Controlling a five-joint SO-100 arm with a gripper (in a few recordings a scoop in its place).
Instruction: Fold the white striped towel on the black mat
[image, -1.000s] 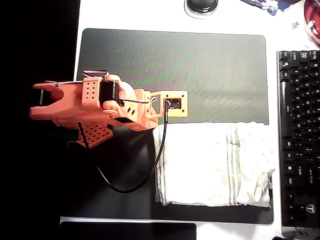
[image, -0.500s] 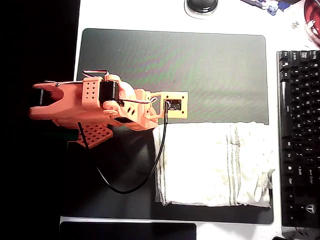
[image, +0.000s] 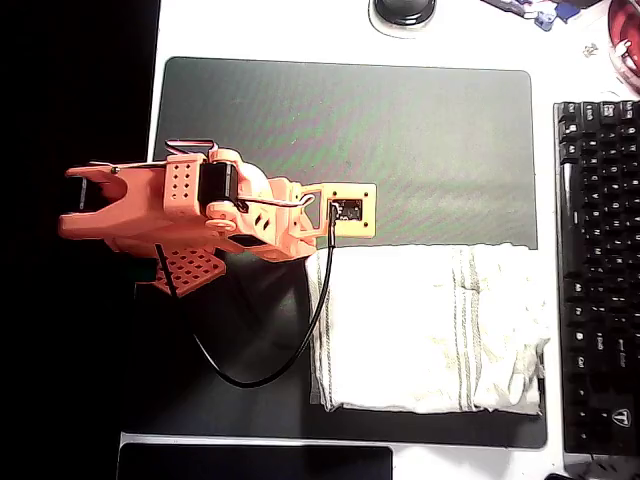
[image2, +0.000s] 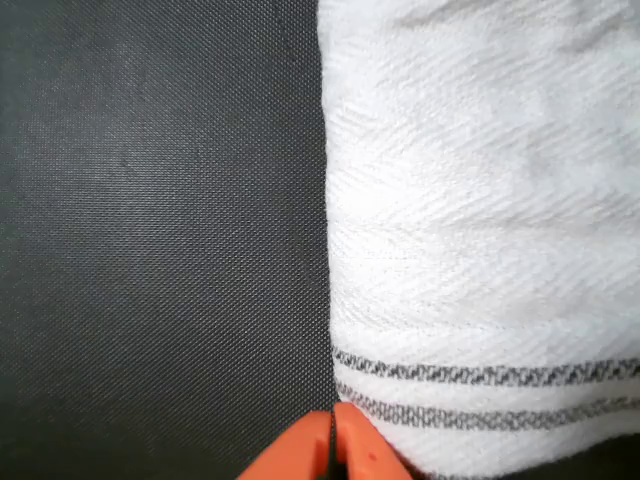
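1. I see the white striped towel lying folded on the black mat, over the mat's lower right part, its right edge rumpled beside the keyboard.
2. On my wrist view the towel has grey stripe bands near the tool.
3. The tool's orange tips are pressed together, nothing between them, right at the towel's edge.
4. Overhead, the orange arm sits over the mat's left side, above the white worktop.
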